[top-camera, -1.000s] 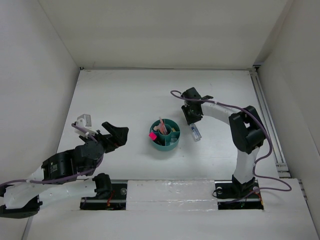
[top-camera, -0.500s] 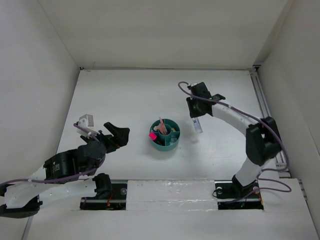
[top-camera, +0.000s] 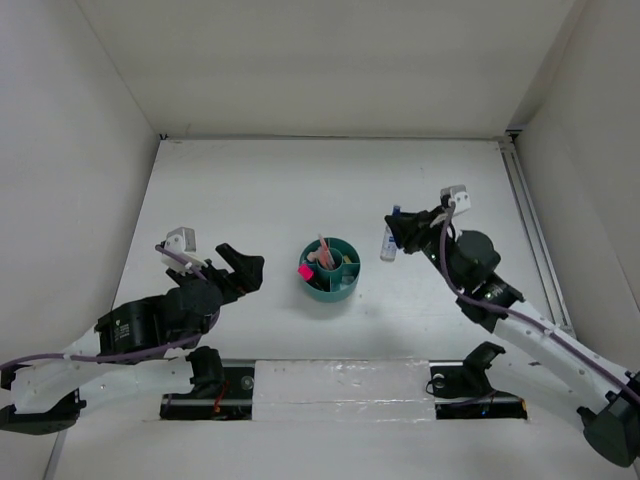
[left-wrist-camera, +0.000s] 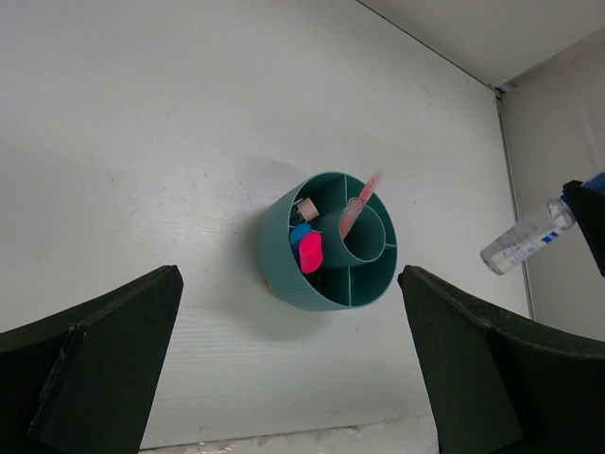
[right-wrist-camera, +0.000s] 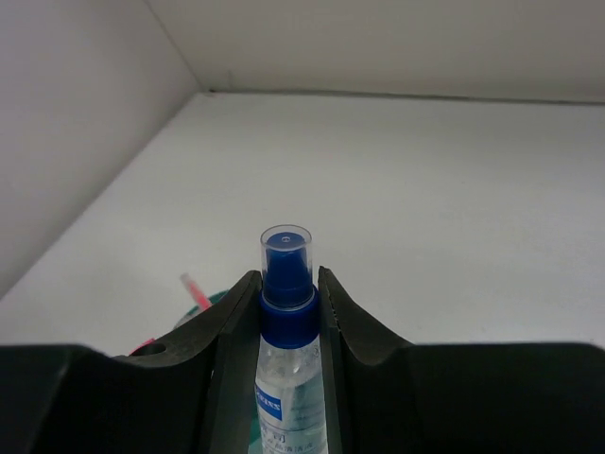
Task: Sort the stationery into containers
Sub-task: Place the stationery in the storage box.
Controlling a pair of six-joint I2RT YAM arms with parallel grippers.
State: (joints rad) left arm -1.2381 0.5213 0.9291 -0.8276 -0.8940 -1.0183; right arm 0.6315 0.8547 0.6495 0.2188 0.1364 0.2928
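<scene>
The round teal organizer (top-camera: 330, 269) stands mid-table, with pinkish pencils in its central cup and a pink-capped (left-wrist-camera: 310, 252) and a blue-capped marker in an outer compartment. My right gripper (top-camera: 397, 232) is shut on the clear blue-capped bottle (top-camera: 389, 242), lifted off the table to the right of the organizer. In the right wrist view the bottle (right-wrist-camera: 288, 359) sits clamped between both fingers, cap outward, with the organizer rim below. My left gripper (top-camera: 240, 270) hangs open left of the organizer, with nothing between its fingers (left-wrist-camera: 95, 359).
White walls enclose the table on the left, back and right. A rail (top-camera: 530, 230) runs along the right edge. The arm bases (top-camera: 340, 385) sit on the near strip.
My right arm has risen, turning the wrist and carrying the bottle up off the table. The left arm has barely moved, still open.
</scene>
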